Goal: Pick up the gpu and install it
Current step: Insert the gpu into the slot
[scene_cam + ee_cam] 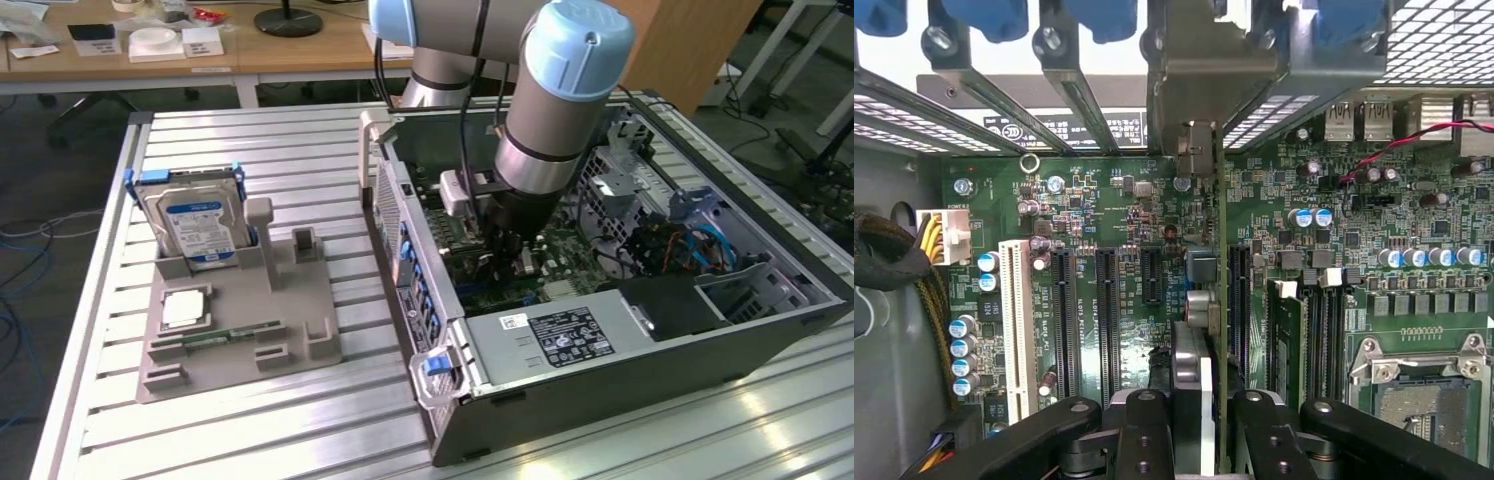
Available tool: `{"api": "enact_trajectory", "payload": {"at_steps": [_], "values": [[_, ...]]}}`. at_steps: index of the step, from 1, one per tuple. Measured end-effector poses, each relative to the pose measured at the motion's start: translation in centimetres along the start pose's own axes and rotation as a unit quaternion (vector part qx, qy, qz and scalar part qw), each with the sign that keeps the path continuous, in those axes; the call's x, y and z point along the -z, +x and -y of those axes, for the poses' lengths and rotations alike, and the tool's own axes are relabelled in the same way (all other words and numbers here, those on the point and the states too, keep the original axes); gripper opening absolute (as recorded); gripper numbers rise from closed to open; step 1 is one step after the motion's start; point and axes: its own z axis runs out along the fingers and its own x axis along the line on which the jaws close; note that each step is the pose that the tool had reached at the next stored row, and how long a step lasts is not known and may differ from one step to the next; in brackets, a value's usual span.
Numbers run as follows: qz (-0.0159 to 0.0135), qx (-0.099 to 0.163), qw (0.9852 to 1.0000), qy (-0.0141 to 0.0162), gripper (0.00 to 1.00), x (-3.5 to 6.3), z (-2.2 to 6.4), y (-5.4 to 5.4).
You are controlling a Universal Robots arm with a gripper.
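Observation:
My gripper (1204,425) is shut on the gpu (1221,300), its black fingers (1144,430) pressing either side of the card. The card shows edge-on, running from the fingers across the green motherboard (1124,230) to its metal bracket (1199,150) at the case's rear slot openings. It stands upright beside the long black expansion slots (1107,320). Whether it sits in a slot I cannot tell. In the exterior view the arm reaches down into the open computer case (601,390), and the gripper (501,255) hangs low over the motherboard (574,275).
A grey holder (240,340) on the slatted table at the exterior view's left carries a silver blue-labelled hard drive (198,225), a silver square part (183,310) and a slim green memory stick (220,338). Inside the case, the power supply (561,340), memory slots (1324,340) and cables (894,260) crowd the board.

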Motion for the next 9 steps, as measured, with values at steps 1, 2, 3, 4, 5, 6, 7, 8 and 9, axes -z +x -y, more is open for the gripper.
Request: {"api": "enact_trajectory", "payload": {"at_steps": [1, 2, 3, 4, 5, 6, 7, 8, 9], "values": [[-0.0007, 0.000, 1.0000, 0.0000, 0.28, 0.00, 0.00, -0.02], [-0.0015, 0.000, 1.0000, 0.0000, 0.28, 0.01, -0.01, -0.06], [-0.0021, 0.000, 1.0000, -0.0001, 0.28, 0.00, -0.01, -0.08], [-0.0025, 0.000, 1.0000, -0.0002, 0.28, 0.00, -0.01, -0.09], [-0.0031, 0.000, 1.0000, -0.0003, 0.28, 0.00, -0.01, -0.12], [-0.0036, 0.000, 1.0000, -0.0003, 0.28, 0.00, -0.02, -0.14], [-0.0043, 0.000, 1.0000, -0.0004, 0.28, 0.00, -0.02, -0.18], [-0.0050, 0.000, 1.0000, -0.0005, 0.28, 0.00, -0.02, -0.23], [-0.0053, 0.000, 1.0000, -0.0006, 0.28, 0.00, -0.02, -0.26]]}}
